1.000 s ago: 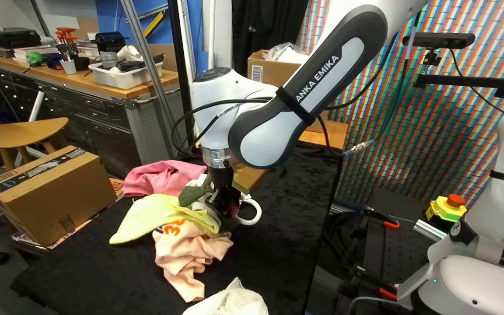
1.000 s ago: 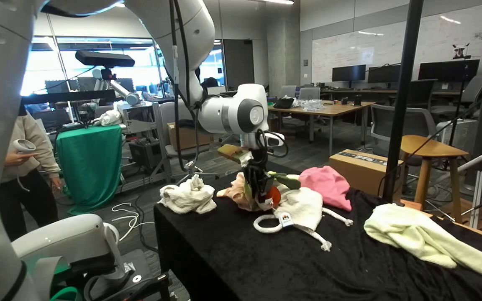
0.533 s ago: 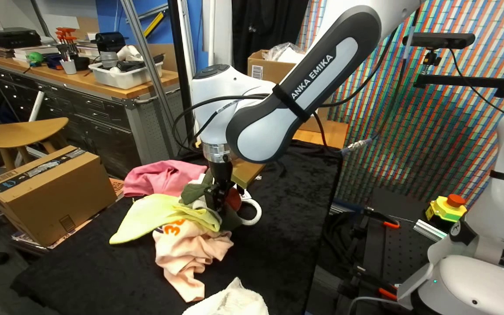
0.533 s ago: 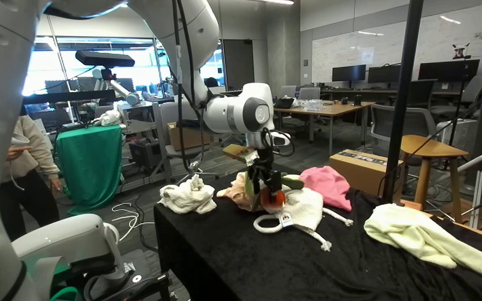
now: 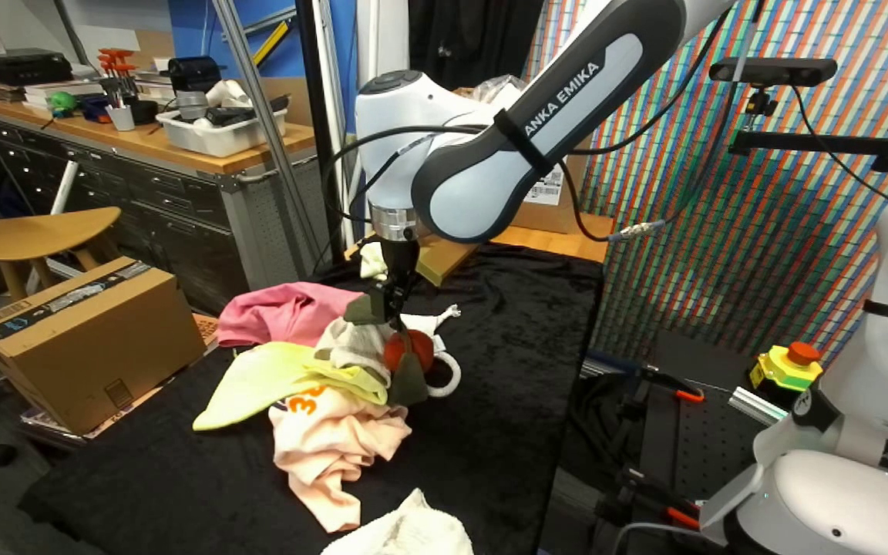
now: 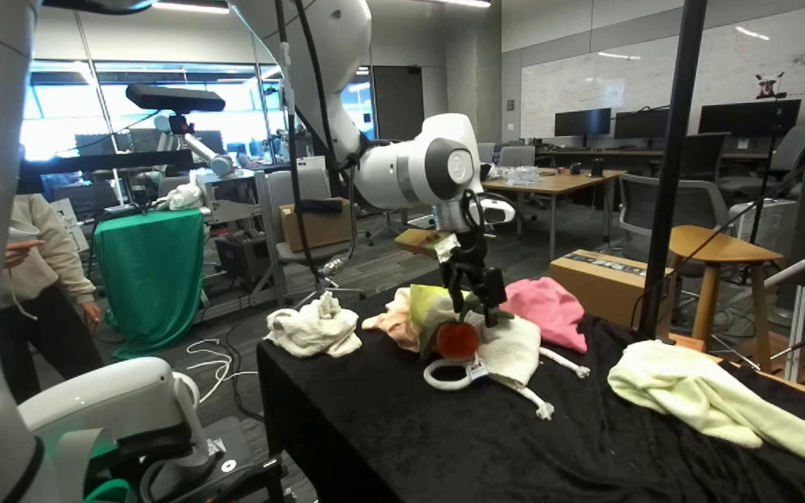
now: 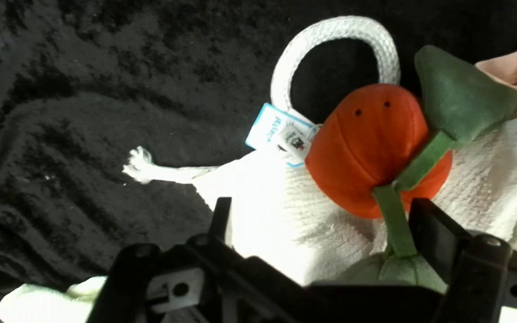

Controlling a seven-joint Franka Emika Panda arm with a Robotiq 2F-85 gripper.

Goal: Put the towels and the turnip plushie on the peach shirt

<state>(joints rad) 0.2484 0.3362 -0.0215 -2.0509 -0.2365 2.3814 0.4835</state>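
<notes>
See the gripper with jaws wide apart, holding nothing. Find the turnip plushie on the cream towel, near the peach shirt, inward from the robot-side edge of the tabletop. Should be soft and light; better to pinch by the round body, not the thin stem.

Arm: "ANKA EMIKA", upper part, right of centre, in an exterior view.
Base: "EMIKA", lower right there.
Shirt: orange "3", lower left of centre there; next figure partly covered.
Tag: "JELLYCA", tilted, near centre in the wrist view.
</notes>
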